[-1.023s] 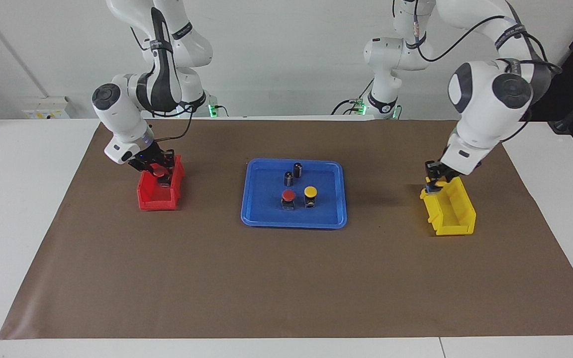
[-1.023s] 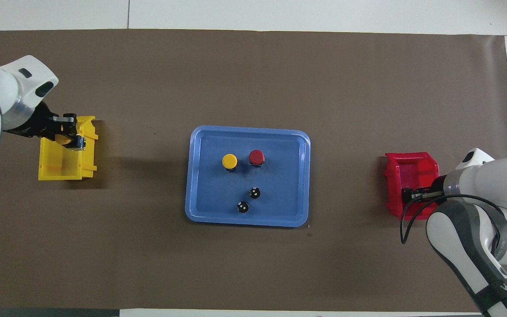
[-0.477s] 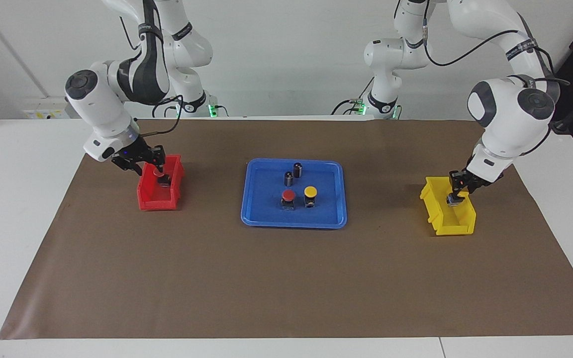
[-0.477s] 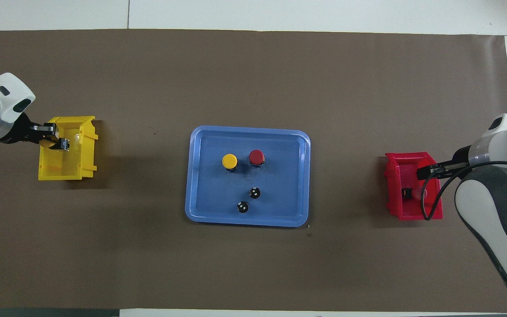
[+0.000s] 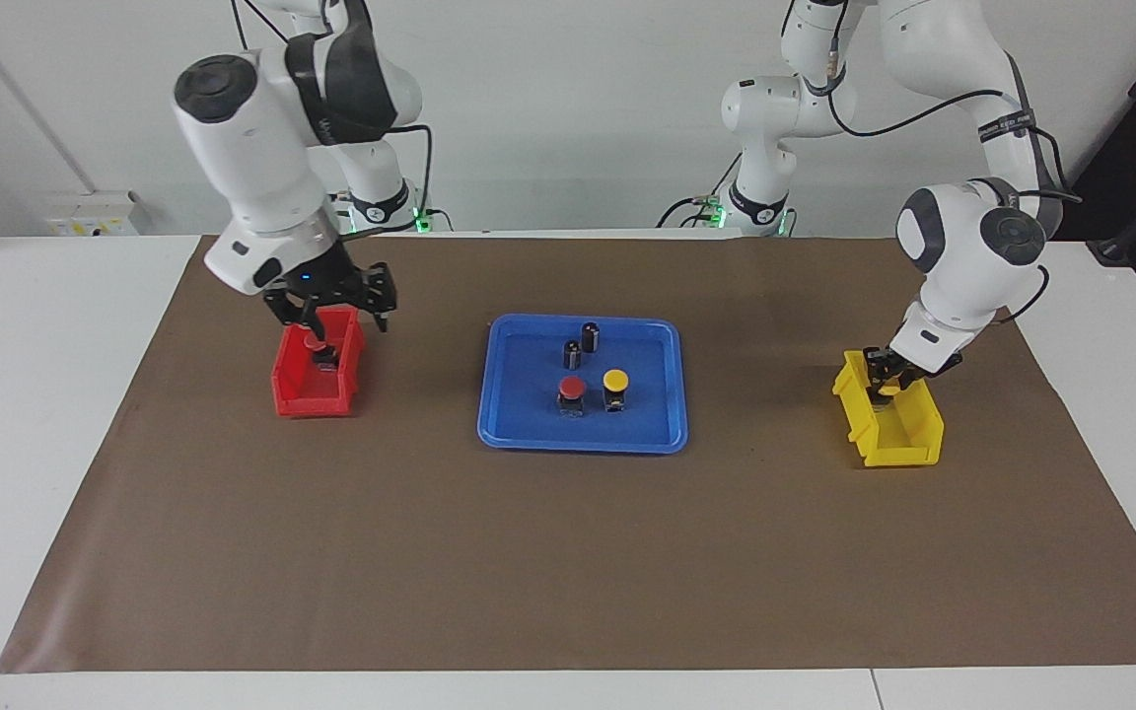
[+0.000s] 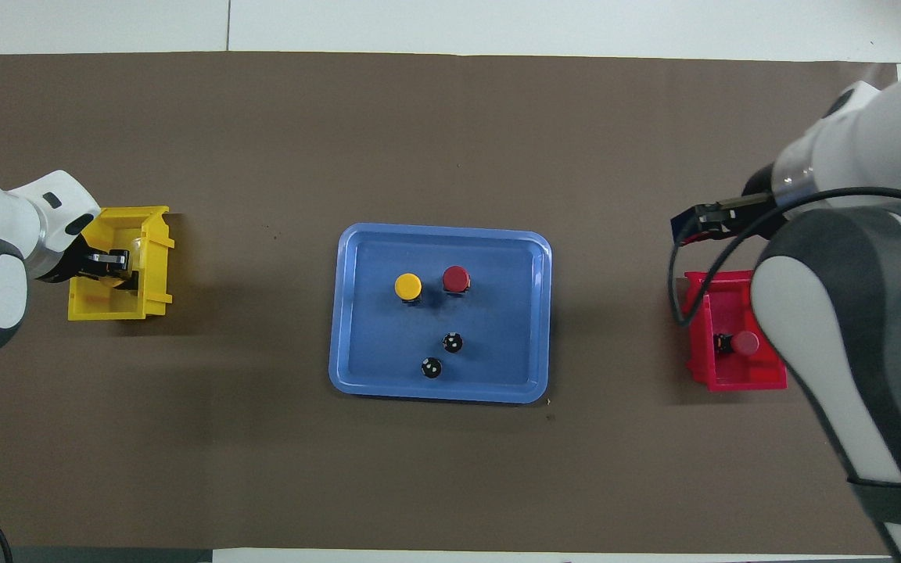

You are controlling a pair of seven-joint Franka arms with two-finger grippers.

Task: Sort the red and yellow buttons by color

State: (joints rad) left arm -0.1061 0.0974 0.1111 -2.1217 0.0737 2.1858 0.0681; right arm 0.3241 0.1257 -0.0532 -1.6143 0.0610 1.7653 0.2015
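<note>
Brown paper covered the table. One red button (image 5: pixel 316 345) lay in the red bin (image 5: pixel 304 398), under the raised, released right gripper (image 5: pixel 338 316). Two buttons stood on the blue tray (image 5: pixel 529 434). Bent low, the left gripper (image 5: pixel 886 379) reached into the yellow bin (image 5: pixel 913 446), clenched.

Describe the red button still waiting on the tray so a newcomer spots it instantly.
Find the blue tray mid-table, between the red bin and the yellow bin. Four small items stand in it; the red button is in the pair farther from the robots, beside a yellow button. It alone on the tray has a red cap.
</note>
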